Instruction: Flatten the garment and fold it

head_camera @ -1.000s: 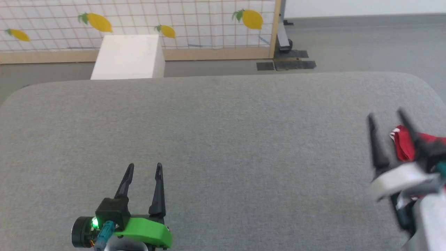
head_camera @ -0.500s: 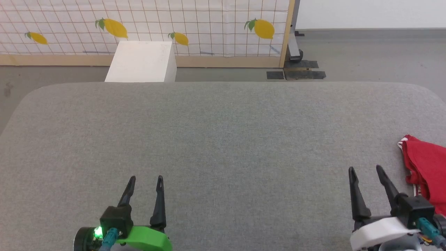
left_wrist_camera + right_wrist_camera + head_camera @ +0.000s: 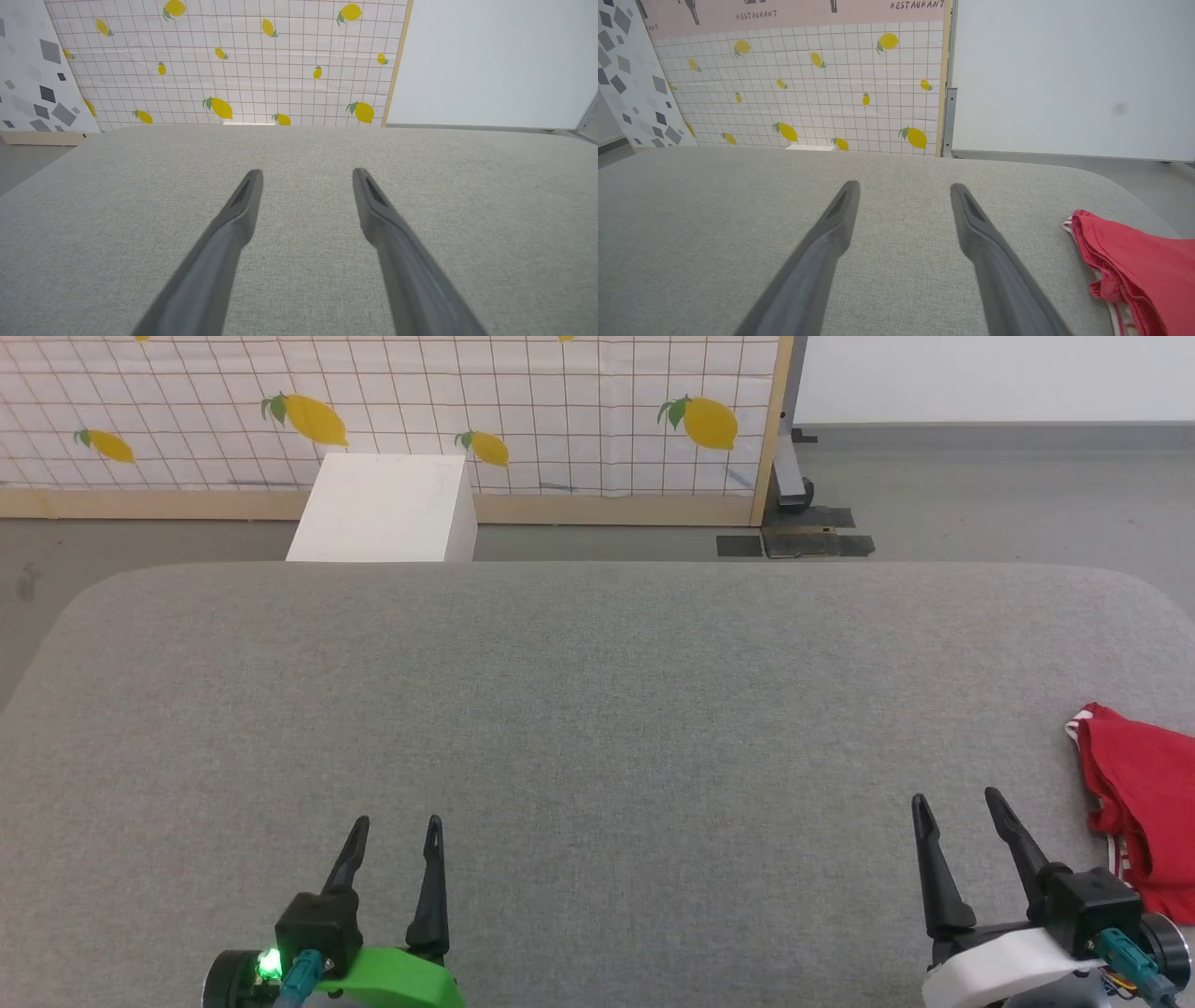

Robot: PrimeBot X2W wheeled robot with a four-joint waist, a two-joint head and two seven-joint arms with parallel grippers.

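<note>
The garment [image 3: 1144, 793] is a red folded bundle with a bit of red-and-white striped trim, lying at the right edge of the grey padded table [image 3: 597, 709]; part of it runs out of the head view. It also lies low on the right in the right wrist view, the garment [image 3: 1134, 266]. My right gripper [image 3: 957, 807] is open just left of it, not touching, nothing between its fingers [image 3: 831, 233]. My left gripper [image 3: 397, 829] stands open over bare table at the lower left, its fingers [image 3: 243, 210] wide apart and empty.
A white box [image 3: 385, 509] stands on the floor behind the table's far edge. Behind it is a lemon-patterned grid screen [image 3: 523, 411] with a wooden frame and a dark floor stand [image 3: 803, 527]. Grey floor extends to the right.
The head camera has tilted, shifting the whole picture. My right gripper has drawn back off the garment toward the table's near edge and stands open left of it. The left gripper holds its place.
</note>
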